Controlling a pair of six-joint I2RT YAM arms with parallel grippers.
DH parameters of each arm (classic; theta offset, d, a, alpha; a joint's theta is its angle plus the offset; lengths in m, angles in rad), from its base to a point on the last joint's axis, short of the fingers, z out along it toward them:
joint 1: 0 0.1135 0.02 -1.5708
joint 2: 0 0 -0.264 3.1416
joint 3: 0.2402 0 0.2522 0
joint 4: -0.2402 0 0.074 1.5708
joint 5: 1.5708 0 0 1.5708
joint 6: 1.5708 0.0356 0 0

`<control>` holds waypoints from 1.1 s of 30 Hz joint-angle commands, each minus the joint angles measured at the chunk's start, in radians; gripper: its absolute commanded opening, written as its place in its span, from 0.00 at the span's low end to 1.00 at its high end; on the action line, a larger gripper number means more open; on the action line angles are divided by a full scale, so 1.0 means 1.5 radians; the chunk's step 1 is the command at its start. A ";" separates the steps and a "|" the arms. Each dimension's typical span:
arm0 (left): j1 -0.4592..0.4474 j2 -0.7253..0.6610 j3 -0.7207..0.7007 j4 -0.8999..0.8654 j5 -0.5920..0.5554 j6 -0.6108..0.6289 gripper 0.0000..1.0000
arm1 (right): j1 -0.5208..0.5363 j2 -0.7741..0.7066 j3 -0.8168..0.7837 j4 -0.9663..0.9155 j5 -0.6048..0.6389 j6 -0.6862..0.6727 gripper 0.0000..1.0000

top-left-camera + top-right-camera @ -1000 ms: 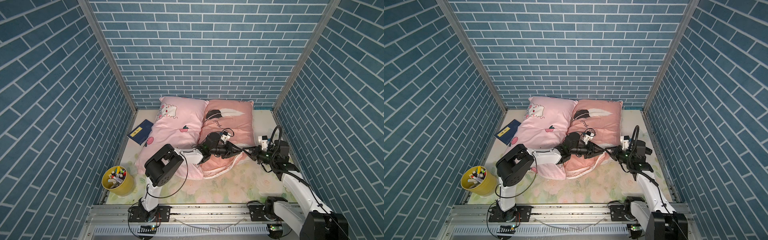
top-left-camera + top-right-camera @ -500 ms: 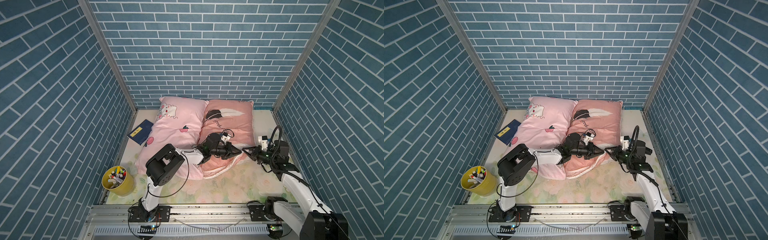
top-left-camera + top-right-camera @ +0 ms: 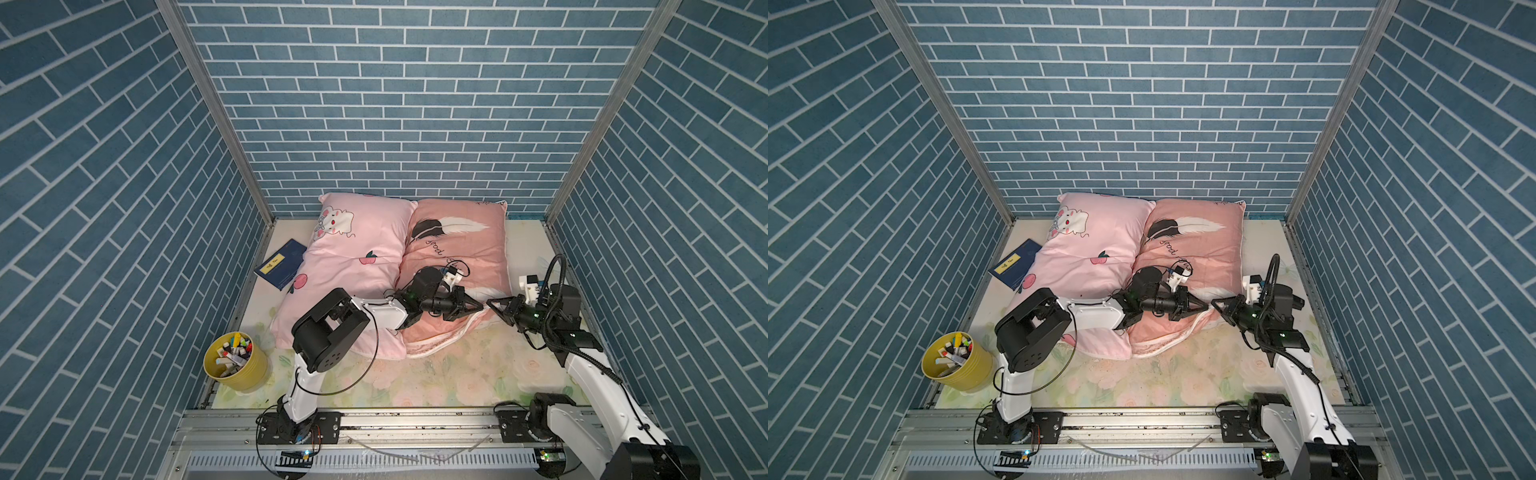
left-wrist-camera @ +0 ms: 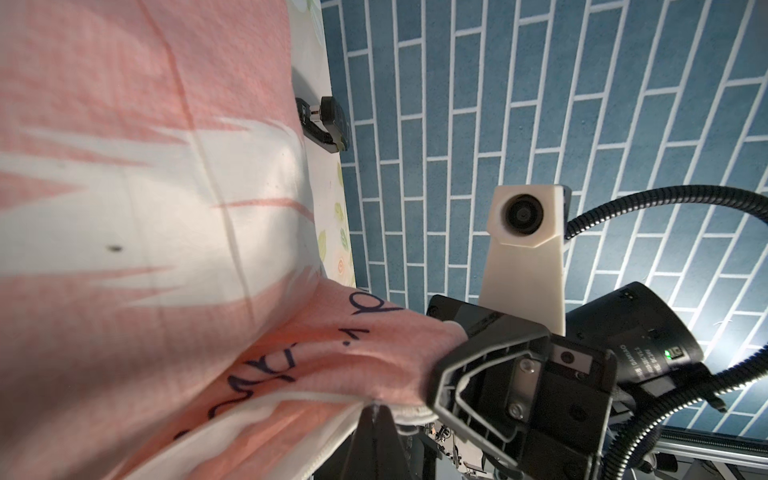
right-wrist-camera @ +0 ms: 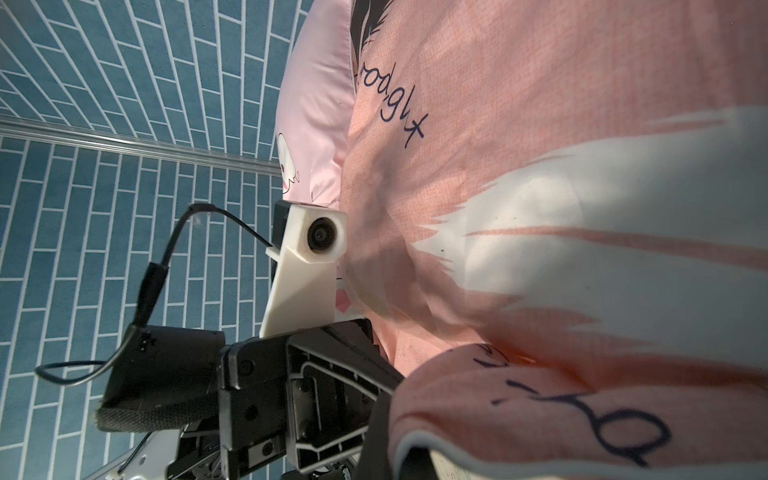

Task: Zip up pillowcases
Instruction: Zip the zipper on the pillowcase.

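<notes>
While the left end effector (image 3: pixel 479 308) and right end effector (image 3: pixel 491 302) pinch the salmon-pink feather-printed fabric pillowcase (image 3: pixel 469 245), better keep its edge taut.

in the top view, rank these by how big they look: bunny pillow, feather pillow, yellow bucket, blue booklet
1. bunny pillow and feather pillow: about alike, too close to rank
2. yellow bucket, though it sits nearer the camera
3. blue booklet, one corner hidden by the bunny pillow

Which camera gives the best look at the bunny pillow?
Both top views: the bunny pillow lies there almost whole, its near corner behind the left arm. The right wrist view catches only a narrow strip of it; the left wrist view shows none.
</notes>
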 commanded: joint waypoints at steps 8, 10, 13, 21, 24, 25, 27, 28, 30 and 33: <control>0.004 -0.022 -0.025 -0.126 0.016 0.094 0.00 | -0.013 -0.046 0.073 -0.135 0.077 -0.090 0.00; 0.004 -0.030 -0.028 -0.155 0.019 0.114 0.00 | -0.013 -0.049 0.083 -0.157 0.094 -0.103 0.00; 0.005 -0.044 -0.036 -0.195 0.023 0.148 0.00 | -0.014 -0.052 0.096 -0.182 0.120 -0.119 0.00; 0.006 -0.066 -0.045 -0.264 0.023 0.195 0.00 | -0.016 -0.043 0.119 -0.219 0.162 -0.148 0.00; 0.007 -0.075 -0.045 -0.309 0.016 0.225 0.00 | -0.018 -0.042 0.126 -0.235 0.180 -0.159 0.00; 0.007 -0.079 -0.045 -0.324 0.014 0.235 0.00 | -0.019 -0.041 0.129 -0.240 0.186 -0.162 0.00; 0.007 -0.082 -0.045 -0.343 0.012 0.246 0.00 | -0.021 -0.038 0.135 -0.247 0.194 -0.166 0.00; 0.007 -0.083 -0.045 -0.351 0.011 0.252 0.00 | -0.022 -0.037 0.136 -0.249 0.198 -0.168 0.00; 0.007 -0.084 -0.047 -0.359 0.009 0.257 0.00 | -0.024 -0.033 0.141 -0.249 0.201 -0.170 0.00; 0.007 -0.090 -0.056 -0.371 0.007 0.264 0.00 | -0.027 -0.028 0.148 -0.256 0.206 -0.174 0.00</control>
